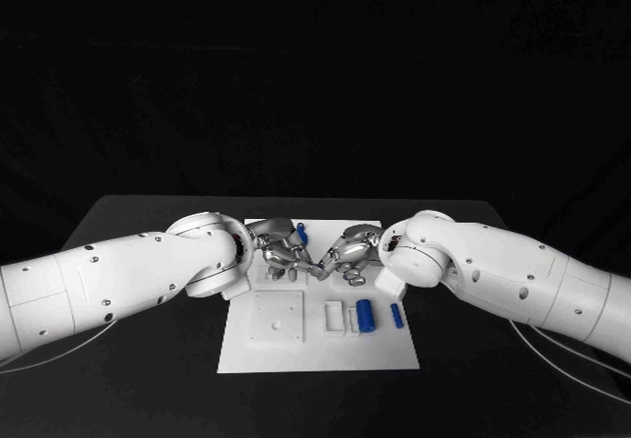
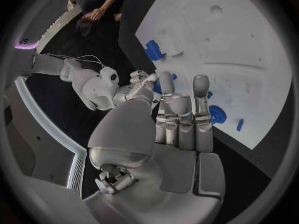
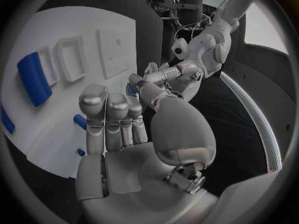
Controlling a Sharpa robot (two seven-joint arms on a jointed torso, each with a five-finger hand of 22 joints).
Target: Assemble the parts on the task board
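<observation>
In the head view the white task board (image 1: pixel 320 356) lies at lower centre of the frame on the black table (image 1: pixel 145 214), and both hands meet above its far half. The left hand (image 1: pixel 279 251) comes in from the left and the right hand (image 1: pixel 353 251) from the right. Their fingertips nearly touch at the middle of the picture, well above the board.

A small blue part (image 1: pixel 301 230) shows between the two hands at the board's far edge, and another speck of blue sits right where the fingertips converge. Whether either hand actually pinches it cannot be told from this view.

In the left wrist view the left hand's fingers (image 2: pixel 201 87) stand straight and close together, side by side, over the white board. The thumb side reaches toward the other hand's fingertips, with a bit of blue showing between them (too hidden to say who holds it). A round blue part (image 2: pixel 217 114) lies on the board just beside the fingers at right of centre, a small blue peg (image 2: pixel 239 125) next to it, and a larger blue piece (image 2: pixel 153 50) sits in the upper middle.

In the right wrist view the right hand's fingers (image 3: pixel 93 102) are likewise extended and pressed together, with a bit of blue showing between the thumb tip and the fingers.

Nearer on the board, toward lower right in the head view, a blue cylinder (image 1: pixel 367 317) lies beside a thin blue pin (image 1: pixel 396 315), close but apart, and a white square block (image 1: pixel 276 318) sits to their left.
</observation>
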